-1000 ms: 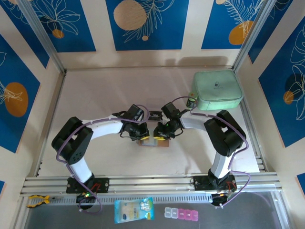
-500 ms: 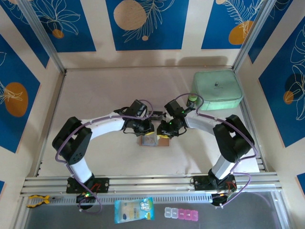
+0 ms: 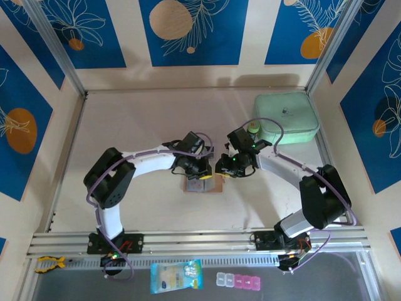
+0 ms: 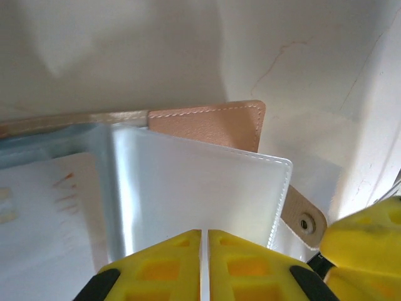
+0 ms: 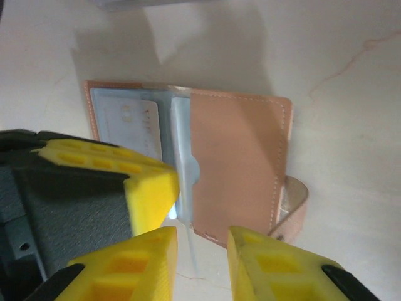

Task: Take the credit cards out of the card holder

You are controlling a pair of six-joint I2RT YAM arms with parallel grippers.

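Observation:
The tan-pink card holder (image 3: 204, 184) lies open on the table between the two arms. My left gripper (image 4: 203, 248) is shut on one of its clear inner sleeves (image 4: 200, 179), pinching that sleeve's edge and lifting it off the leather cover (image 4: 213, 122). The snap tab (image 4: 305, 221) sticks out to the right. My right gripper (image 5: 202, 257) stands open just in front of the holder (image 5: 238, 163), with the raised sleeve's thin edge (image 5: 183, 150) running into the gap, untouched. A pale credit card (image 5: 128, 122) shows through the left pocket. From above, the left gripper (image 3: 199, 170) and the right gripper (image 3: 223, 168) almost meet.
A large mint-green case (image 3: 286, 118) stands at the back right, with a small green-capped bottle (image 3: 252, 130) beside it. A blue-and-yellow packet (image 3: 176, 276) and a pill box (image 3: 238, 280) lie below the front rail (image 3: 200, 241).
Both grippers have shifted right and slightly away from the bases, over the card holder. The left arm has stretched out more. The holder has stayed in place.

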